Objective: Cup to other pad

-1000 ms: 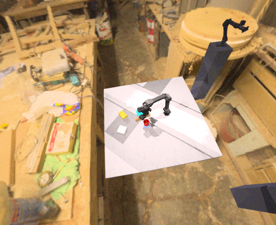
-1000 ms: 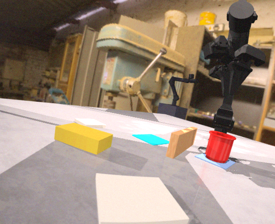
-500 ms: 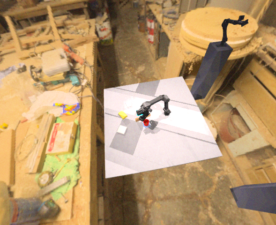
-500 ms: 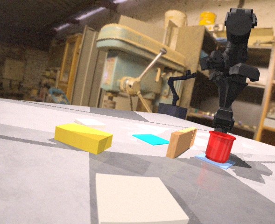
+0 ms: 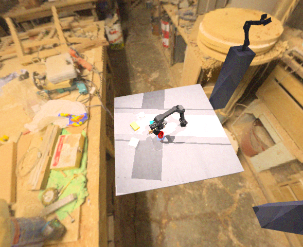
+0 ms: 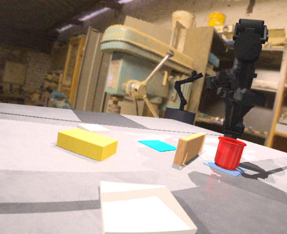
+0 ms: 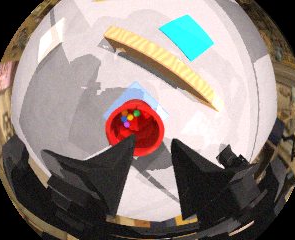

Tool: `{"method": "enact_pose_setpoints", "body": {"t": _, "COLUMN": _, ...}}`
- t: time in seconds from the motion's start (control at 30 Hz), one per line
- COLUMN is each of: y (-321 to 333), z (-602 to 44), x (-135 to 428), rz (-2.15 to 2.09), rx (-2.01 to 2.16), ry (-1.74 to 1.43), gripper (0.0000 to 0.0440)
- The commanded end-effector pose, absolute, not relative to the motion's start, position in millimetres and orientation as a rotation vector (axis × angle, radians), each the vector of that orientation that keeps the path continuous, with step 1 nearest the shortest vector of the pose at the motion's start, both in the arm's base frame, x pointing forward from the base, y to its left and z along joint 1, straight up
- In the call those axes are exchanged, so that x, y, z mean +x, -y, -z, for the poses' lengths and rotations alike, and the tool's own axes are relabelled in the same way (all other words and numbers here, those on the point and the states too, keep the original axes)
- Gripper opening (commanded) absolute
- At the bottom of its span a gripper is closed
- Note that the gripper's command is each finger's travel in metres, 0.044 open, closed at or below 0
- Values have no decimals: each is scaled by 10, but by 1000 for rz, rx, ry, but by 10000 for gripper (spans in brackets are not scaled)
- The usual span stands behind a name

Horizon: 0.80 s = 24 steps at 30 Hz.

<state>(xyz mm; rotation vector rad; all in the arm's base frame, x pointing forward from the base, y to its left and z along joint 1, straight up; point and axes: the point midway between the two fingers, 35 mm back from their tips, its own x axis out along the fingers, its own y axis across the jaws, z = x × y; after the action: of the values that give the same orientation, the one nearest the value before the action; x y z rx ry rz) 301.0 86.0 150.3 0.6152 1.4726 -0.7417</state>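
The red cup (image 5: 160, 134) (image 6: 229, 154) (image 7: 158, 125) stands upright on the light blue pad (image 6: 211, 164) (image 7: 135, 92). Several coloured marbles (image 7: 130, 118) lie inside it. The other pad, cyan (image 5: 151, 122) (image 6: 157, 145) (image 7: 188, 37), lies flat with nothing on it, beyond the wooden block. My gripper (image 5: 157, 132) (image 7: 153, 140) is partly open and empty. In the wrist view its left fingertip overlaps the cup's near rim and its right fingertip is just right of the cup; whether either touches the cup cannot be told.
An upright wooden block (image 6: 188, 149) (image 7: 162, 60) stands between the two pads. A yellow block (image 5: 134, 126) (image 6: 86, 144) lies farther off. A white slab (image 5: 133, 142) (image 6: 143, 214) (image 7: 52, 40) lies to one side, and another white slab (image 6: 93, 127) lies behind the yellow block.
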Motion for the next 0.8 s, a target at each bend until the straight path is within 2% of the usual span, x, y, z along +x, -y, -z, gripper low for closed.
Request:
{"method": "enact_pose_setpoints", "body": {"t": 0.0, "y": -848, "z": -1356, "x": 2989, "rz": 773, "rx": 599, "ry": -1484, "gripper": 172}}
{"method": "enact_pose_setpoints", "body": {"t": 0.63, "y": -841, "z": -693, "x": 2893, "rz": 767, "rx": 510, "ry": -1546, "gripper": 176}}
{"method": "enact_pose_setpoints", "body": {"t": 0.67, "y": -843, "z": -663, "x": 2887, "rz": 761, "rx": 504, "ry": -1550, "gripper": 170}}
{"method": "enact_pose_setpoints", "body": {"t": 0.77, "y": -837, "z": -586, "x": 2871, "rz": 740, "rx": 484, "ry": -1556, "gripper": 99}}
